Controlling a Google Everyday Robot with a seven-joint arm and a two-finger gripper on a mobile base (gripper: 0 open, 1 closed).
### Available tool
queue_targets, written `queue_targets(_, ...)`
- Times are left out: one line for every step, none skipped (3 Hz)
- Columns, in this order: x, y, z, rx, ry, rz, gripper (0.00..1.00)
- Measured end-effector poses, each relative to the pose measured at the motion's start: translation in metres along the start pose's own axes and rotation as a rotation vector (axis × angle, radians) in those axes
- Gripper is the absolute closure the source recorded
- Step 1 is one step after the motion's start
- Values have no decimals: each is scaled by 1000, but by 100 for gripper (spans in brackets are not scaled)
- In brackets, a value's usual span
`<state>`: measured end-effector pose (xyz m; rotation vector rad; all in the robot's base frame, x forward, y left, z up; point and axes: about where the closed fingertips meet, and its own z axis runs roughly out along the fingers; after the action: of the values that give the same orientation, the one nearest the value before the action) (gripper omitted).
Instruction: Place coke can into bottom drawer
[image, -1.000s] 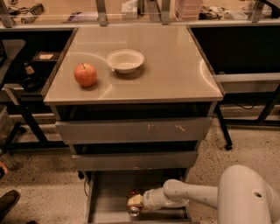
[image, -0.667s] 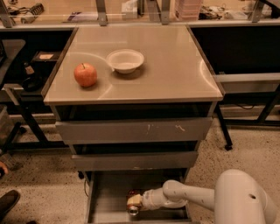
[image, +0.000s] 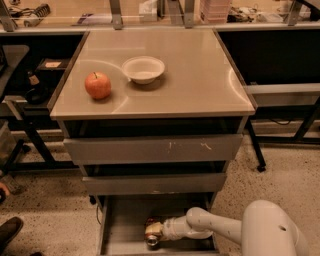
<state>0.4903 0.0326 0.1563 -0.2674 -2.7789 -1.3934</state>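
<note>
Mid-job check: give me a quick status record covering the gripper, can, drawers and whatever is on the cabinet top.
gripper: down inside the bottom drawer, near its front; arm reaches in from the right
can: at the gripper, low in the drawer; only a shiny end shows clearly
bottom drawer: pulled open
upper drawers: both closed
cabinet top: apple at left, white bowl to its right and farther back

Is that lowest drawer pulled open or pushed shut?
Open: the bottom drawer is pulled out, its grey floor showing, and the gripper sits inside it.
</note>
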Motion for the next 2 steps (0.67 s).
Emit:
queue_targets(0, 0, 0, 0, 0, 0, 82)
queue_targets(0, 0, 0, 0, 0, 0, 58)
